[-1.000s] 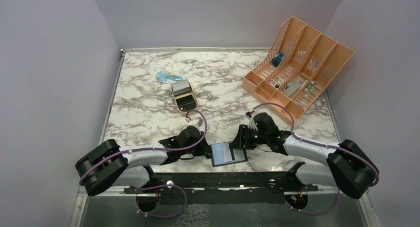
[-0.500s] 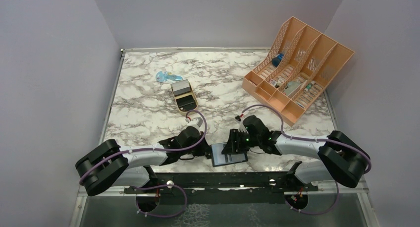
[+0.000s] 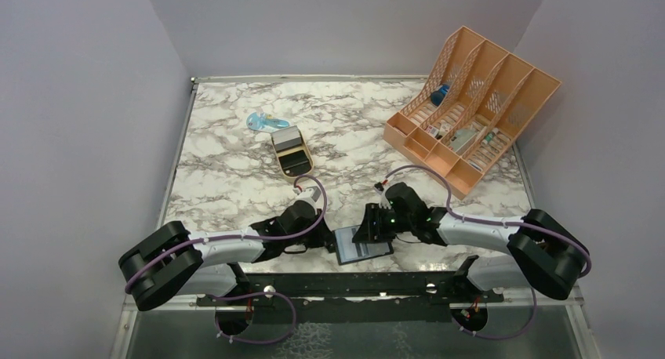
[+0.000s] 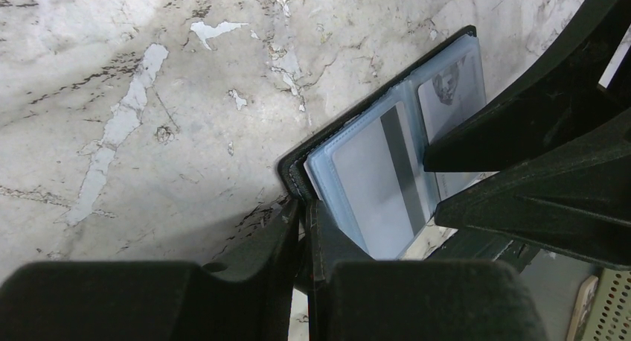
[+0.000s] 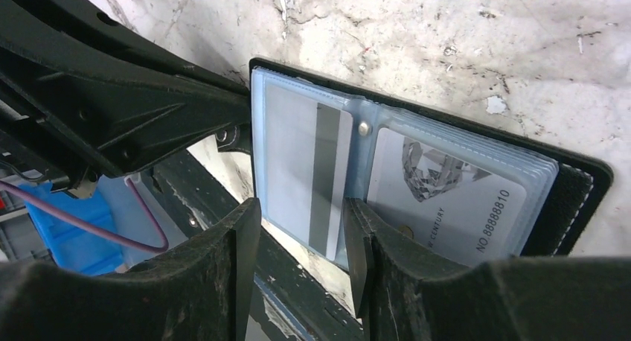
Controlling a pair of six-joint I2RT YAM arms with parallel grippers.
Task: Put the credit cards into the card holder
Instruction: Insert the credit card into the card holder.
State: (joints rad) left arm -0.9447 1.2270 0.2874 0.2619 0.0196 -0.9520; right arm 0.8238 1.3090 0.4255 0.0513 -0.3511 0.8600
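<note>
Two cards show in the open black hinged card holder [image 3: 353, 249], lying flat at 6 o'clock on the marble desk [image 3: 235, 163]: a pale grey striped credit card [image 5: 298, 155] in the sleeve on the left-arm side, a pale diamond-printed credit card [image 5: 439, 185] in the other. Right claw [image 5: 301, 229] half-wide, fingers over the striped card, not gripping it. Left claw [image 4: 304, 211] narrow, pinching the holder's black cover at its 9 o'clock edge. Gold metal tin [image 3: 292, 153] sits mid-desk, orange plastic organiser [image 3: 470, 108] at 2 o'clock.
</note>
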